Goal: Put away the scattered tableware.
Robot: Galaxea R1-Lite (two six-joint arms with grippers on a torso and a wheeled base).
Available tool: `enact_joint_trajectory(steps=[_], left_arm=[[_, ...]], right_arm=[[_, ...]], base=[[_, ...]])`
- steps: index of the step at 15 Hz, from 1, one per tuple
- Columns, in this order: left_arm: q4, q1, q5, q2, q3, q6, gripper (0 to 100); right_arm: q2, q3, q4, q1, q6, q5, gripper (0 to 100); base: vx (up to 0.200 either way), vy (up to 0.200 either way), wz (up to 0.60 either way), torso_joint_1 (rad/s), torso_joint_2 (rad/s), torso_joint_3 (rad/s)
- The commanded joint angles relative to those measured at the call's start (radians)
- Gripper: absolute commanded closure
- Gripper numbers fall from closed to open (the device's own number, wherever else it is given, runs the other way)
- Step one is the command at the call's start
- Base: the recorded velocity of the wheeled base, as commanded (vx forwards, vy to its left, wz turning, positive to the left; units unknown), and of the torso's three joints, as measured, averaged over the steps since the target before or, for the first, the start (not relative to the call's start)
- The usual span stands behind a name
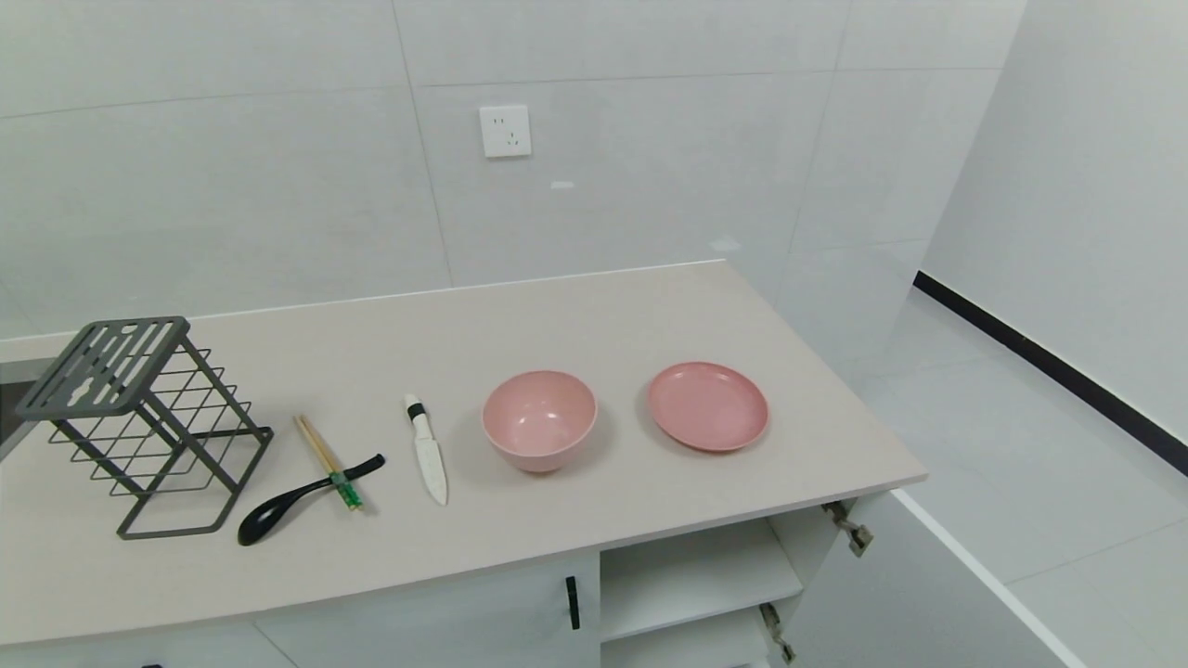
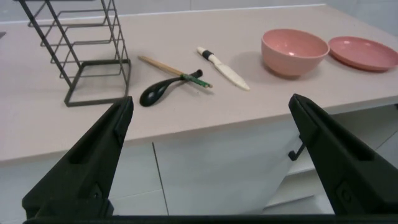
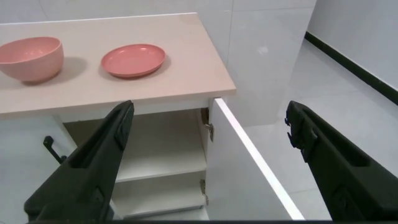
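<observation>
Two claws, both spread wide, grip and touch nothing. My left claw hangs before the counter front, facing the rack at the left end, the spoon whose handle crosses the chopsticks, and the knife. Right of the knife stand the bowl, upright, then the plate, apart from it. My right claw hangs before the open door and shelf beneath the plate.
</observation>
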Motion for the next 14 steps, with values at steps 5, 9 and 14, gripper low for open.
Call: enact_joint_trajectory(steps=[5, 9, 14], left_arm=[[0.000, 0.000, 0.000, 0.001, 0.000, 0.000, 0], [-0.002, 0.000, 0.000, 0.001, 0.000, -0.003, 0], [-0.002, 0.000, -0.001, 0.001, 0.000, -0.013, 0]], right_arm=[[0.000, 0.000, -0.001, 0.000, -0.001, 0.000, 0], [0.000, -0.001, 0.000, 0.000, -0.001, 0.000, 0], [0.000, -0.001, 0.000, 0.000, -0.001, 0.000, 0]], base=[[0.000, 0.000, 0.00, 0.052, -0.09, -0.041], [0.050, 0.000, 0.00, 0.001, 0.00, -0.001], [0.000, 0.000, 0.00, 0.000, 0.00, 0.000]])
